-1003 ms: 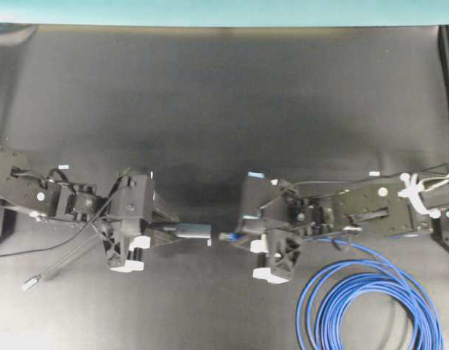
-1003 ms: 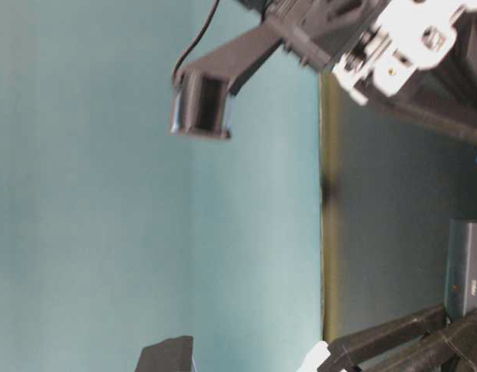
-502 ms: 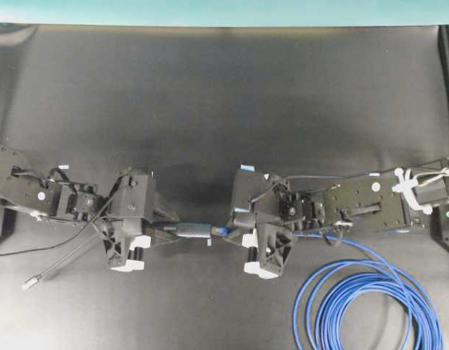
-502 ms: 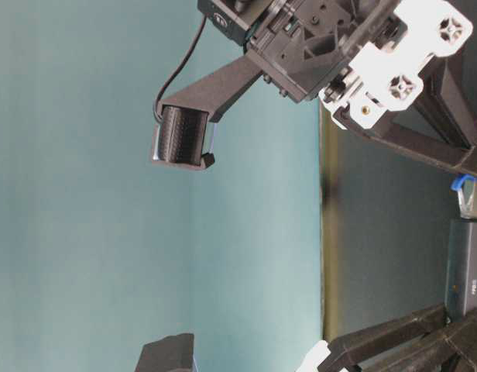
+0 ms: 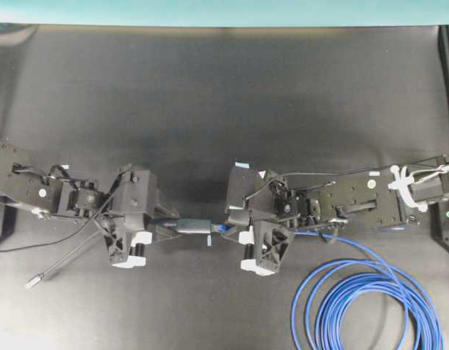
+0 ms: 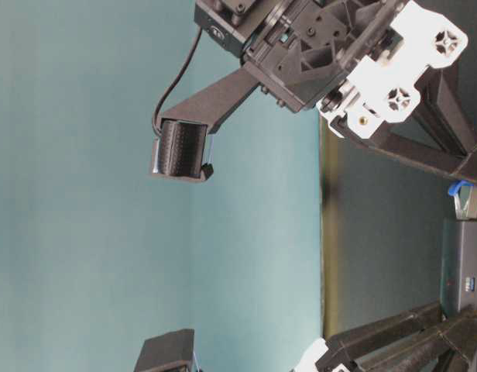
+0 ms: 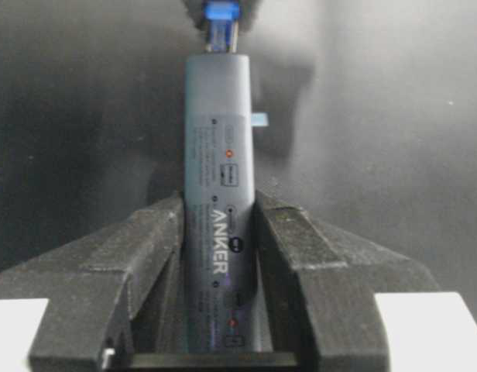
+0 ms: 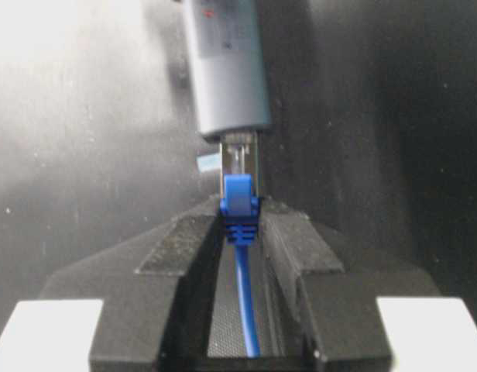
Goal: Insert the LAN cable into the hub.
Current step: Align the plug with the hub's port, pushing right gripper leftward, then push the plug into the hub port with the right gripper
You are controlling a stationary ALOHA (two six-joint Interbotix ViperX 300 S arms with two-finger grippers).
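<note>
The left gripper [image 7: 219, 256] clamps the hub [image 7: 219, 209] level above the table, free end facing right; the right gripper [image 8: 240, 256] pinches the LAN cable [image 8: 240, 203] just behind its plug, which sits at the hub's port, clear body exposed. Insertion seems under way; next, I judge, a straight push along the hub's axis until it seats; the blue coil lies on the table at lower right.

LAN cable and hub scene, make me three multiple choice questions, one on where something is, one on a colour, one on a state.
1. Where does the LAN cable's coil lie in the overhead view?
A. lower right
B. upper left
C. top centre

2. What colour is the boot behind the plug?
A. red
B. blue
C. yellow

3. What is the left gripper doing?
A. hanging open
B. holding the coil
C. clamping the hub

A: the coil sits lower right. B: the right wrist view shows blue. C: its fingers press the hub's sides.
</note>
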